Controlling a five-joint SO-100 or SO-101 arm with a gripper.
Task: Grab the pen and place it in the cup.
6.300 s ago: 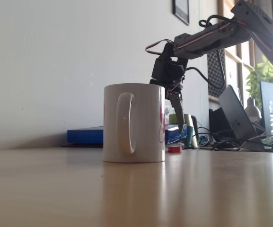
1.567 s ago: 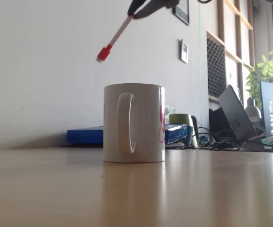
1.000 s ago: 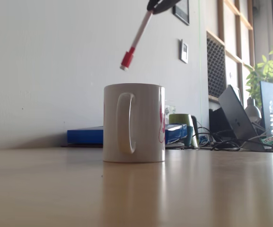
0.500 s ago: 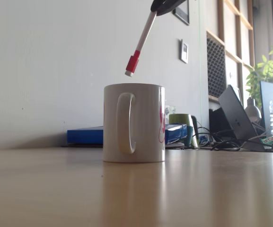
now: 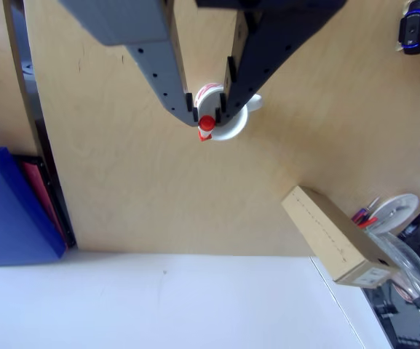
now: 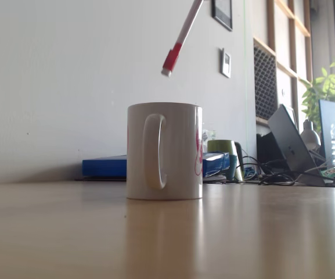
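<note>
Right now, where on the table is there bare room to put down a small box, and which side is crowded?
In the other view, bare wood lies between the cup and the blue folder, below the gripper holding the pen. The right edge is crowded: a cardboard box, a white dish. The fixed view shows bare table before the cup.

The gripper (image 5: 208, 110) is showing two broad tapering fingers in the other view, one grey, one dark navy, each carrying small black studs near its tip.
</note>
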